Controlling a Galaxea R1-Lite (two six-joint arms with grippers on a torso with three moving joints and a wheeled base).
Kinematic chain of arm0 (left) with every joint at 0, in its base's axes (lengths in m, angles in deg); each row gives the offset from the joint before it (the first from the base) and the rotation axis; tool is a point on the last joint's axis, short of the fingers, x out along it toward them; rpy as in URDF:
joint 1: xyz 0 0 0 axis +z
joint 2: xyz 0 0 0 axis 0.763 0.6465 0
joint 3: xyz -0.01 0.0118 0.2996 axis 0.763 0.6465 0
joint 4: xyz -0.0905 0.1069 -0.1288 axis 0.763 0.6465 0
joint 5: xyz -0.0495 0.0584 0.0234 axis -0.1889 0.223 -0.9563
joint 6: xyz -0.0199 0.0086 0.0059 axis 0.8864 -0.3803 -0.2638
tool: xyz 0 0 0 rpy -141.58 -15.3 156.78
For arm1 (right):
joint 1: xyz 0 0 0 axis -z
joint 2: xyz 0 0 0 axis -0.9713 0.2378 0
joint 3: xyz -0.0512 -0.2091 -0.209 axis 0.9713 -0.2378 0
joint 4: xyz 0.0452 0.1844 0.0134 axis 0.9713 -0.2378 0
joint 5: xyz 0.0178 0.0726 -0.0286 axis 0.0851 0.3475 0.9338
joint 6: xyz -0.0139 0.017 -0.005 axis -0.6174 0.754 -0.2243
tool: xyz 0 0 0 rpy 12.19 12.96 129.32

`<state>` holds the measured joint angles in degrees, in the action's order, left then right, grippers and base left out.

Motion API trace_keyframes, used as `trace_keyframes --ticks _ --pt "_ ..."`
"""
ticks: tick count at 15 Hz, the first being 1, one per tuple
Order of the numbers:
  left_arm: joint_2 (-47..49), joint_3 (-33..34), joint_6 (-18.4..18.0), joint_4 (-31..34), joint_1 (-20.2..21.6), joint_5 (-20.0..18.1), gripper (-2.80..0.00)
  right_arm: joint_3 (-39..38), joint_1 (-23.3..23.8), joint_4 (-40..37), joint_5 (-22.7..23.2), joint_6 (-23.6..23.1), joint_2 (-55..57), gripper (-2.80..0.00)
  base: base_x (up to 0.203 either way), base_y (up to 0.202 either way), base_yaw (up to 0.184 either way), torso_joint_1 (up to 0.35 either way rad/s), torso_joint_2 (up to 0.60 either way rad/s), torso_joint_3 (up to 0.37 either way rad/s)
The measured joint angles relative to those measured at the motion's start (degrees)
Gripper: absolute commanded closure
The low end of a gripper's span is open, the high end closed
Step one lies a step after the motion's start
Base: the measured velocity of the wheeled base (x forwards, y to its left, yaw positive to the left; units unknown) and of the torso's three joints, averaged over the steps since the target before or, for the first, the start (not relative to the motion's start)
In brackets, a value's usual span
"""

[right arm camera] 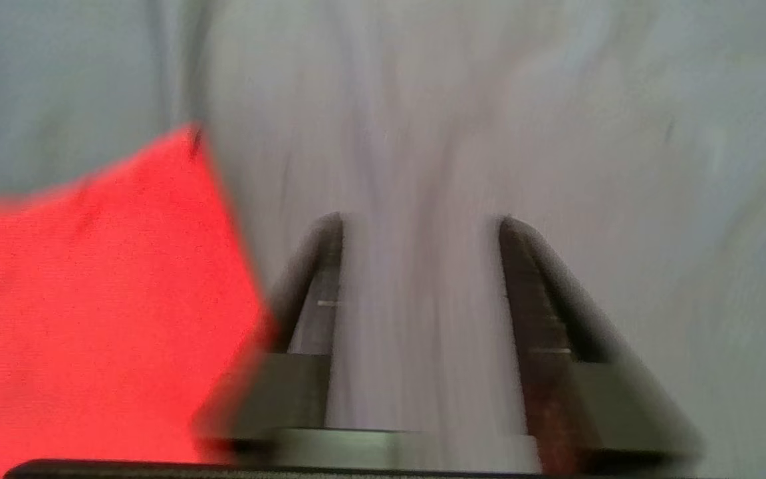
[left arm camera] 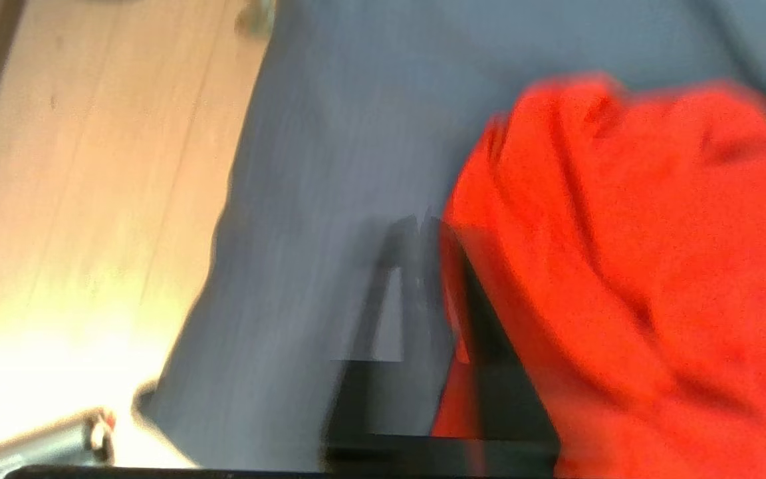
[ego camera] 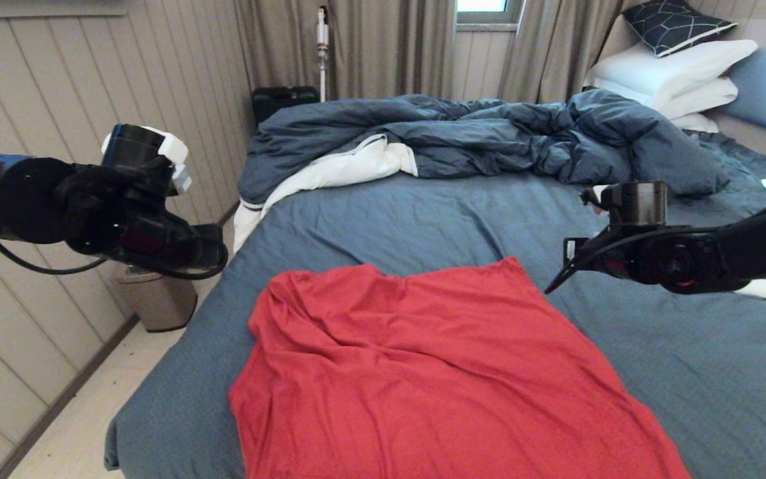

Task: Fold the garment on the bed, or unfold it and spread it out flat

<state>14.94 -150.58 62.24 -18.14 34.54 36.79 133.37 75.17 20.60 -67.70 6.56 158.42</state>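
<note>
The red garment lies spread on the slate-blue bed, plain side up, with shallow wrinkles and a bunched far-left corner; no print shows. My left gripper hangs in the air over the left part of the bed, clear of the cloth. In the left wrist view this gripper is shut with nothing in it, the garment beside it. My right gripper hovers just right of the garment's far-right corner. It is open over bare sheet, next to the red corner.
A rumpled dark blue duvet with white lining crosses the far bed, and white pillows are stacked at the back right. A metal bin stands on the floor below the left arm, close to the panelled wall.
</note>
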Motion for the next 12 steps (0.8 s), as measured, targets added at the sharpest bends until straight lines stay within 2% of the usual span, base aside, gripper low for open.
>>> trace_keyframes --ticks 2,5,8,10,12 --pt "-4.82 3.14 0.55 2.85 0.06 -0.66 0.00 -4.41 0.33 -3.94 4.28 2.19 -5.79 0.00 0.000 0.000 0.000 0.000 0.00 0.000" --pt "-15.50 10.77 0.60 4.13 0.01 -3.93 0.00 -10.48 0.73 -12.09 10.40 4.86 -16.29 0.00 0.000 0.000 0.000 0.000 0.00 0.000" --pt "-30.12 22.04 0.49 4.29 0.01 -5.17 0.00 -18.75 1.68 -18.66 17.11 6.09 -29.65 0.00 0.000 0.000 0.000 0.000 0.00 0.000" --pt "-41.63 30.40 0.49 4.48 0.03 -2.79 0.00 -25.98 2.90 -22.78 22.17 6.38 -40.02 0.00 0.000 0.000 0.000 0.000 0.00 0.000" --pt "-52.89 38.64 0.45 5.11 0.06 2.35 0.00 -32.01 4.29 -28.03 26.35 6.42 -50.12 0.00 0.000 0.000 0.000 0.000 0.00 0.000"
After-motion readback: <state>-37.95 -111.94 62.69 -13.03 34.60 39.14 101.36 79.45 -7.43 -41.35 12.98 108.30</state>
